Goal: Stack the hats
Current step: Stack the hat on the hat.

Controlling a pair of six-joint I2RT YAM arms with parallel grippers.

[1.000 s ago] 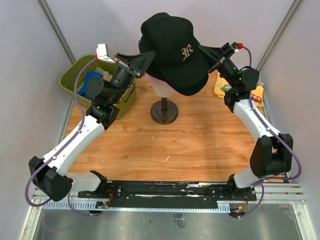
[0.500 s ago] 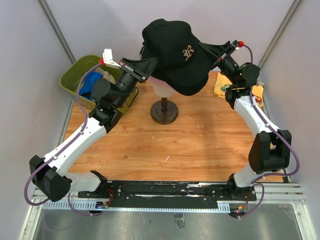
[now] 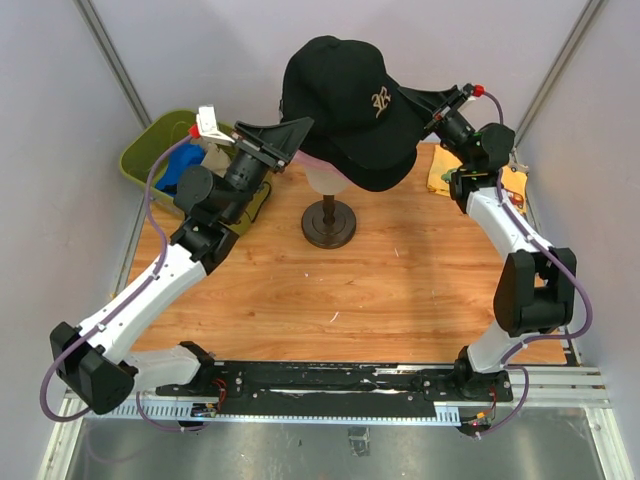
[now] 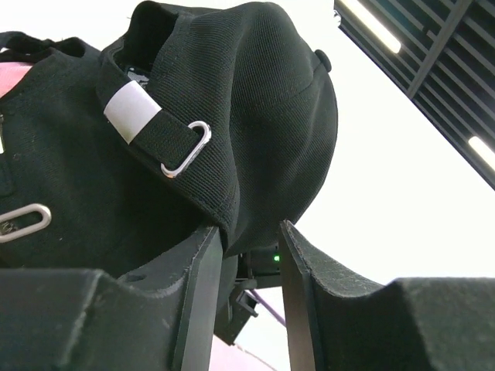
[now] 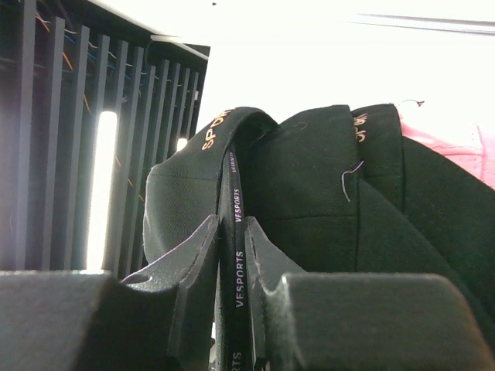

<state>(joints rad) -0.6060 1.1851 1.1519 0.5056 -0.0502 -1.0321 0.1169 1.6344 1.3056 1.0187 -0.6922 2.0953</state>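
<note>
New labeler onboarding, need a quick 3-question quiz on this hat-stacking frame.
1. True or false: the right hand is clamped on the top black hat.
2. Which colour peeks out under the black? A blue, B pink, C beige.
3. Fill in: the left hand has its jaws ____.
Key: 1 true; 2 B, the pink hat; 3 open.

Lab cell: plain panel walls (image 3: 50, 150)
</note>
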